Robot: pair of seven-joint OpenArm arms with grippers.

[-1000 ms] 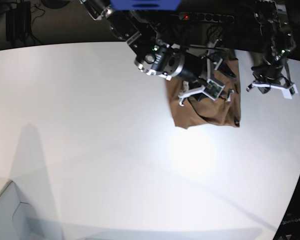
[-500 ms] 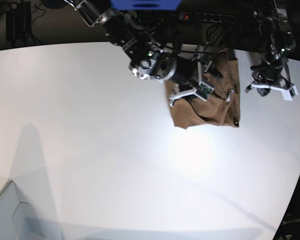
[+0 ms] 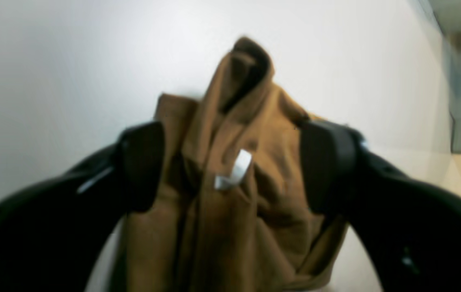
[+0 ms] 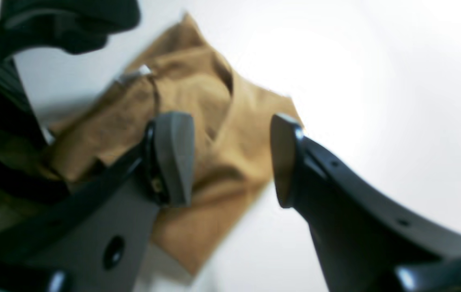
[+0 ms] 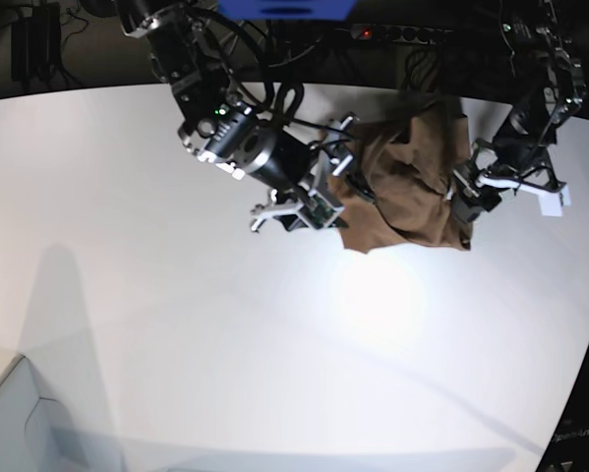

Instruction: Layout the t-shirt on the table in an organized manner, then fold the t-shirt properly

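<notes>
left wrist view first: the brown t-shirt (image 3: 230, 227) lay crumpled on the white table (image 3: 92, 61), bunched in long folds, one fold rising to a rounded, hollow tip. a small white label (image 3: 240, 164) showed on the cloth between the two dark fingers (image 3: 334, 166) of the left gripper (image 3: 230, 166). those jaws stood wide apart, with cloth visible between them, and nothing was clamped.

in the right wrist view, the right gripper (image 4: 232, 160) had its jaws apart too, with nothing gripped. one of its fingers overlapped the shirt in that view, and the other stood across the shirt's edge, against cloth and white tabletop. whether either finger touched the fabric, i cannot tell. part of the other arm showed dark in the upper corner, near the label.

from the base view, the shirt sat toward the far side of the table, in an uneven heap, not folded flat. the right gripper was at the heap's edge on that view's left, and the left gripper was at the opposite edge, on that view's right. a pale grey box corner (image 5: 24, 418) showed at the lower left of the same view.
</notes>
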